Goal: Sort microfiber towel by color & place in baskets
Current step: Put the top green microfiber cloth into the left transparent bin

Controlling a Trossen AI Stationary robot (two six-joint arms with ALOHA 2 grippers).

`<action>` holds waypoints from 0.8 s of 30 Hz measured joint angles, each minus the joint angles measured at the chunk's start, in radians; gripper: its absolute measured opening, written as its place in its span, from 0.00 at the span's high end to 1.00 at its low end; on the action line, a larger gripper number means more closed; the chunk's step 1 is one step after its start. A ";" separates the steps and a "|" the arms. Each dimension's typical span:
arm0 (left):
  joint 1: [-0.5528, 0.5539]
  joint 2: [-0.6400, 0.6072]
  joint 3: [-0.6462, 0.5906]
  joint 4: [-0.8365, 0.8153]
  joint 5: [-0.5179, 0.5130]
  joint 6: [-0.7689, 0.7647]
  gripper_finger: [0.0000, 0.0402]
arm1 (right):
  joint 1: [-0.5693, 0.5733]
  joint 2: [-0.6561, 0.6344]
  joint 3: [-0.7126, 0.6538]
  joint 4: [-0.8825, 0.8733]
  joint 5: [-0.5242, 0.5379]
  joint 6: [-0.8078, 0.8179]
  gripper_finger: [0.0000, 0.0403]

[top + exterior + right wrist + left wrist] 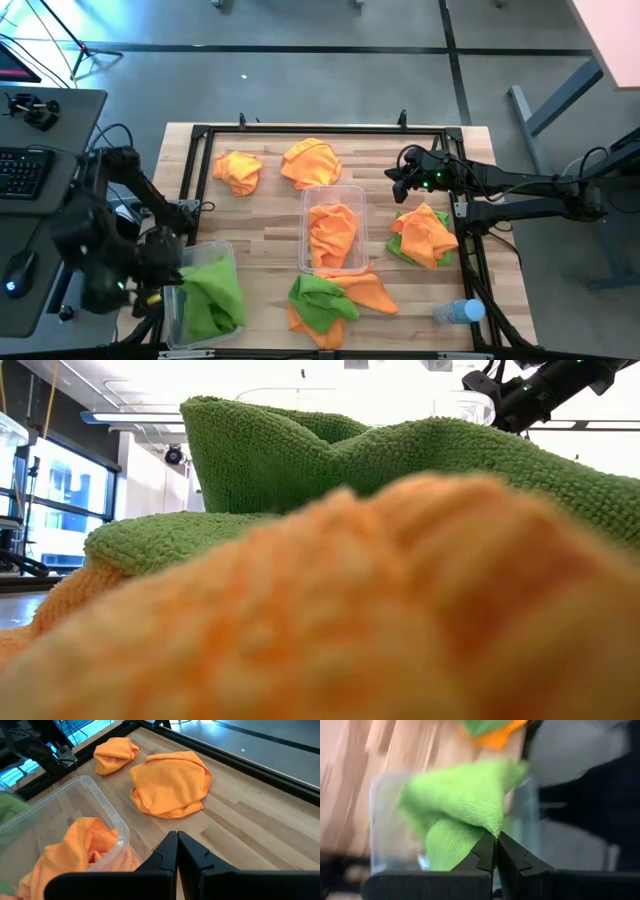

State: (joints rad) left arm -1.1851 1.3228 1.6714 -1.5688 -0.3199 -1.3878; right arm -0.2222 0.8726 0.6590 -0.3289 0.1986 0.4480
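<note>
Wooden table [270,215] with black frame. Middle basket [334,193] as landmark: orange towels [333,233] inside it. Two loose orange towels [310,162] lie beyond its far end, one [238,171] farther left. Mixed green-orange pile [330,298] just at its near end; another pile [424,236] to its right. Left basket [196,254] holds green towels [213,293]. Left gripper [495,847] hangs at that green cloth, fingers together. Right gripper [177,845] hovers beyond the landmark's far right corner, fingers together, empty.
</note>
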 joint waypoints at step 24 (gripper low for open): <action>0.072 -0.001 -0.650 0.595 0.167 0.008 1.00 | 0.000 0.000 0.000 -0.005 -0.008 0.027 1.00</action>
State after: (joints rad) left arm -1.1126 1.3220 1.0209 -0.9734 -0.1529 -1.3795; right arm -0.2221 0.8722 0.6590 -0.3335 0.1905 0.4751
